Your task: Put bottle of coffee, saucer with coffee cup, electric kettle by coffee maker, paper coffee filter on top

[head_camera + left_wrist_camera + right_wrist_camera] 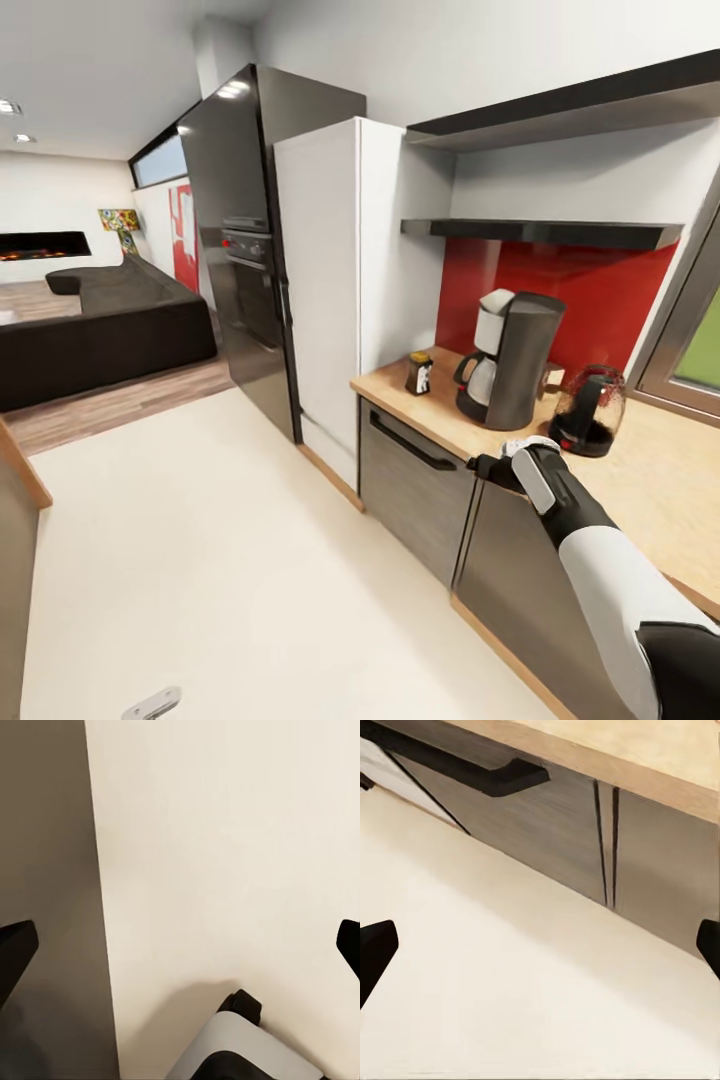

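The coffee maker (510,362) stands on the kitchen countertop (440,415) before a red backsplash. Left of it, a short gap away, sits the bottle of coffee (419,373). The electric kettle (588,410) stands at its right. The kitchen shelf (540,232) above is bare. My right gripper (490,468) hangs just off the counter's front edge, in front of the coffee maker; its wrist view shows it (540,945) open over floor and cabinet fronts. My left gripper (180,945) is open above the floor. The paper coffee filter, saucer and coffee cup are out of view.
A thicker grey shelf (580,105) runs above the thin one. A tall white cabinet (335,280) and a black oven column (240,240) close the counter's left end. Black handles (415,445) stick out from the grey fronts. Cream floor (220,560) lies open leftward toward a dark sofa (100,325).
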